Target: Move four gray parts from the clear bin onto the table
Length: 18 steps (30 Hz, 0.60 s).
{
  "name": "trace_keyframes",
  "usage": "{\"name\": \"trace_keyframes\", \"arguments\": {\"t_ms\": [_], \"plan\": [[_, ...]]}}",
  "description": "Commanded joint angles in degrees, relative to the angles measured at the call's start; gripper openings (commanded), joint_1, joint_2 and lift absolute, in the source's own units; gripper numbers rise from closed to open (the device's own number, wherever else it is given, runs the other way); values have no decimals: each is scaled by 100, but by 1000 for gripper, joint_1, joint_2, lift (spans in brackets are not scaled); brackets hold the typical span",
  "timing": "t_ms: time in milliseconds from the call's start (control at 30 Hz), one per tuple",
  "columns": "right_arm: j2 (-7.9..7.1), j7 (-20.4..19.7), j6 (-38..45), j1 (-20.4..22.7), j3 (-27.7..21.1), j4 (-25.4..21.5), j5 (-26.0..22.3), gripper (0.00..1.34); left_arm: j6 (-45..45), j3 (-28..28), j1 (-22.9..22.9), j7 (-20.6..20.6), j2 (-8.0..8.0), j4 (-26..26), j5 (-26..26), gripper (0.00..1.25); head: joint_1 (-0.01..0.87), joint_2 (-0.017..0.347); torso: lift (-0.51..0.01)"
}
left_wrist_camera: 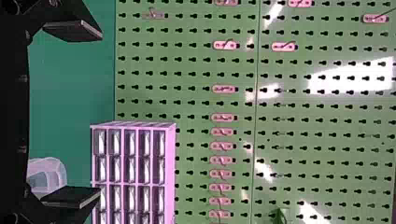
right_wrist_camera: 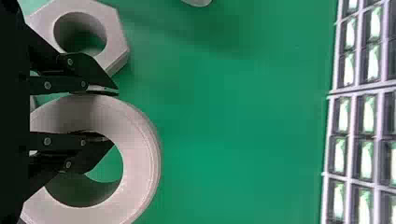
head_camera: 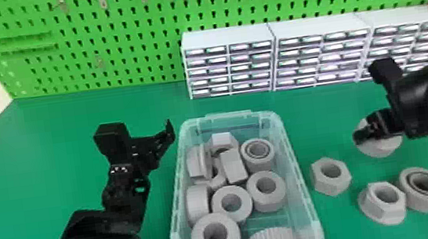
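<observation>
Head view has three gray parts (head_camera: 318,184) on the surface (head_camera: 66,116) beside the clear bin (head_camera: 228,117), the right gripper (right_wrist_camera: 114,116) pinching a fourth, a gray ring (right_wrist_camera: 142,163), apparently still to be lowered and released; the left gripper (left_wrist_camera: 100,113) gapes empty.

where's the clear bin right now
In the head view, the clear bin stands on the green table, in front of the drawer cabinets and just left of the nearest loose hex nut.
</observation>
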Motion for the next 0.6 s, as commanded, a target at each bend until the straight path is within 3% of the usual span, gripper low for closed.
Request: {"name": "trace_keyframes", "arguments": {"t_ms": [0, 333, 567], "plan": [[-4, 0, -130, 31, -70, 221, 10, 385, 0, -11, 3, 0, 0, 7, 11, 1132, 693, 72, -52], [-4, 0, -508, 49, -158, 713, -121, 385, 0, -28, 3, 9, -9, 25, 19, 1131, 693, 72, -52], [13, 0, -631, 23, -27, 810, -288, 385, 0, -55, -14, 18, -9, 34, 28, 1132, 693, 72, -52]]}}
